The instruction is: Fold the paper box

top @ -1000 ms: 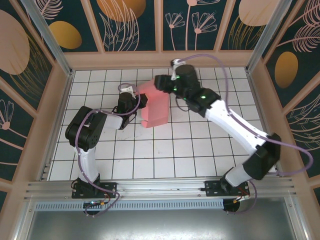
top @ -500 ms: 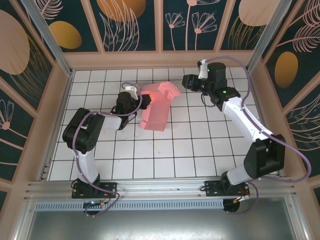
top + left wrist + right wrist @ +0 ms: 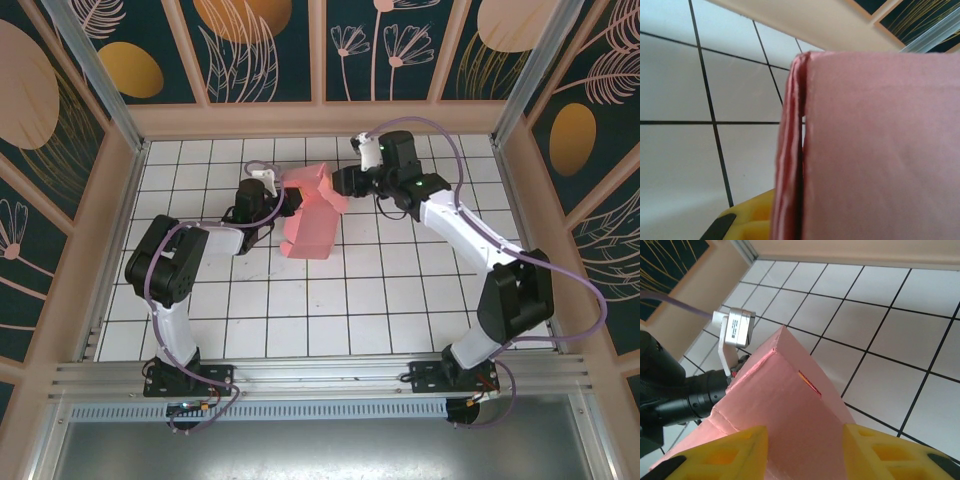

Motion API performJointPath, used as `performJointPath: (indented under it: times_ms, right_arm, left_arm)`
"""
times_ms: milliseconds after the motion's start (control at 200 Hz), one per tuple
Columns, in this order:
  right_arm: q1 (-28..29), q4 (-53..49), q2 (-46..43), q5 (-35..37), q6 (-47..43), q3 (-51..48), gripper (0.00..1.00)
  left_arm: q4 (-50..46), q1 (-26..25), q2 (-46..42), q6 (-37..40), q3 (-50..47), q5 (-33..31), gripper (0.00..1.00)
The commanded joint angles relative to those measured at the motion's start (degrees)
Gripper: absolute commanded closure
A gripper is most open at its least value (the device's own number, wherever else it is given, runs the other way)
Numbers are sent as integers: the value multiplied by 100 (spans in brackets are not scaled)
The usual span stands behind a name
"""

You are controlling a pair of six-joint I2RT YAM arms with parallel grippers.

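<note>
The right gripper stands spread, its yellow pads astride the far-right top ridge of the pink paper box. The box sits half-formed on the white tiles, far of centre. The left gripper pinches its left edge. I'd brace that side and press the flap along its crease gently, since thin card buckles.

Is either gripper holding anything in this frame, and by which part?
The left gripper looks clamped on the paper box at its layered left edge. The right gripper straddles the box's far end; whether it pinches it cannot be told.
</note>
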Motion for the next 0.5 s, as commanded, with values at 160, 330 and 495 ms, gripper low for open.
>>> performJointPath:
  times_ms: [160,330,495]
  right_arm:
    - [252,-333,323,516,-478,336,60]
    - [276,-293,392,544,-480,351,60]
    - [147,34,57,191,-190,155,54]
  left_arm:
    - [-649,31,-68,-192,473,198,100]
    - [-737,31,-48,-234,528,336,100]
    - [-835,31,58,-240,588,323,100]
